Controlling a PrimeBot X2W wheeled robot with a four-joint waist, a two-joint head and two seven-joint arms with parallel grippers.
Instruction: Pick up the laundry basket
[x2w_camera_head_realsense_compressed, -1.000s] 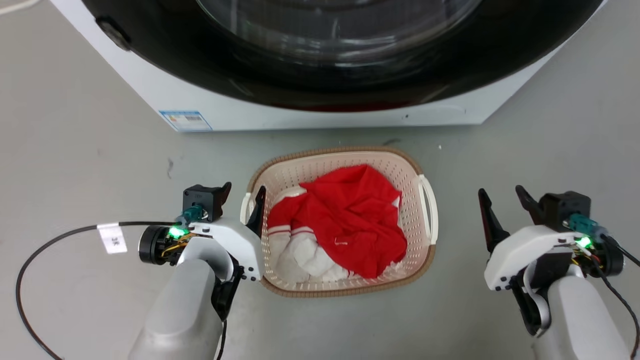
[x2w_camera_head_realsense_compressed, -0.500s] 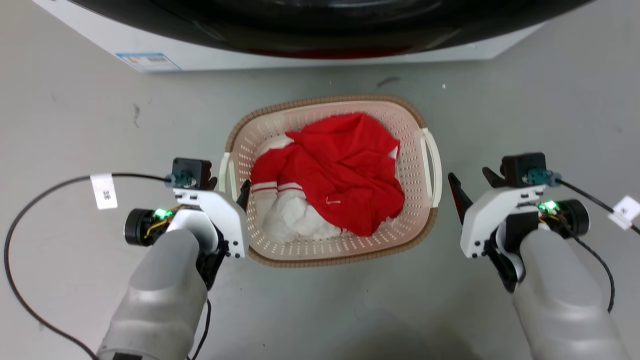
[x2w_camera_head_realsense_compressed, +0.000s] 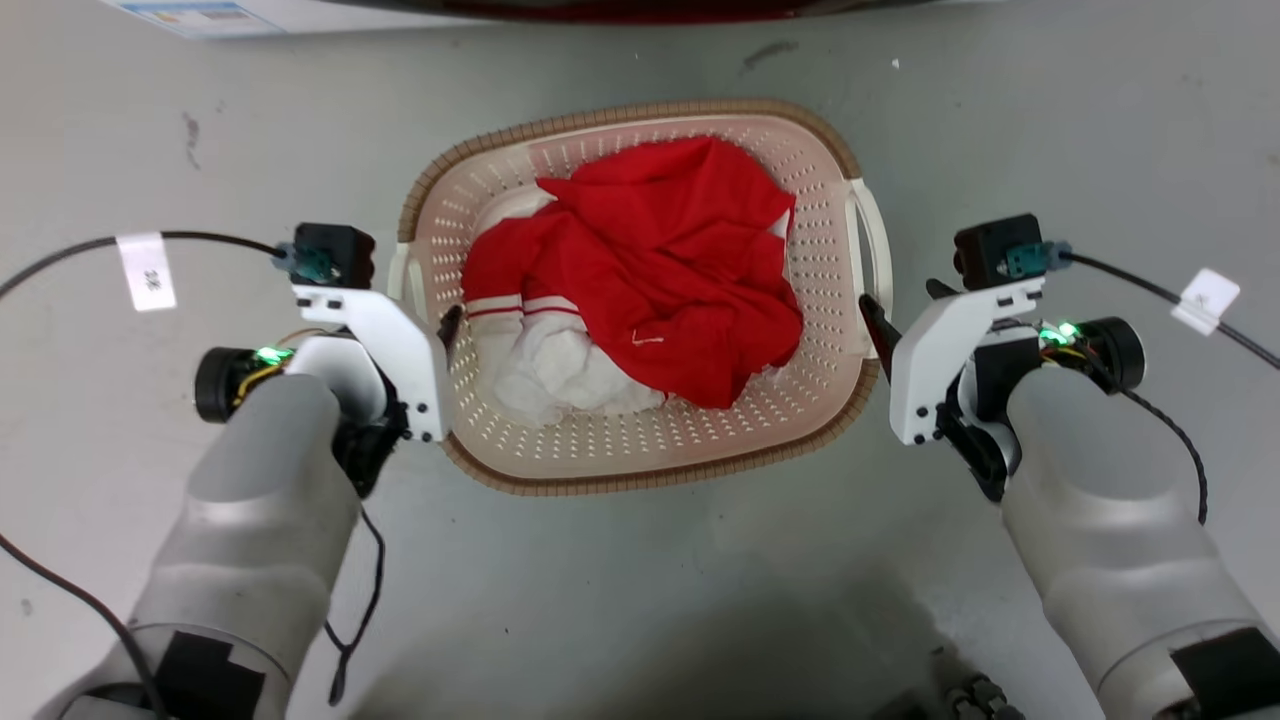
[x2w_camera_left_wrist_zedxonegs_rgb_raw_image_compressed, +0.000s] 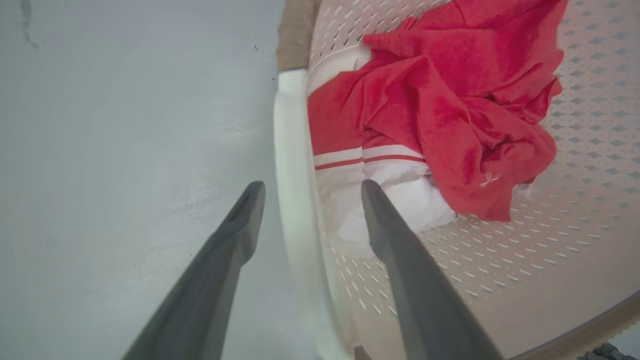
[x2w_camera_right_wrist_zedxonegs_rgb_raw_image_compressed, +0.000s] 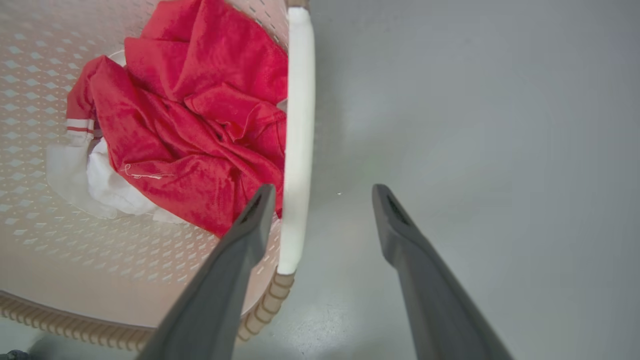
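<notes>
Washer (x2w_camera_head_realsense_compressed: 200, 12) edge only, cropped above laundry basket (x2w_camera_head_realsense_compressed: 640, 450).

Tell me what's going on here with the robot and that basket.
The robot is setting up a two-handed pick-up of the laundry basket, which sits on the grey floor with a red garment and white cloth inside. The left gripper is open with one finger on each side of the basket's left handle, and the right gripper is open astride the right handle the same way. Neither has closed yet, so the basket is not lifted.
</notes>
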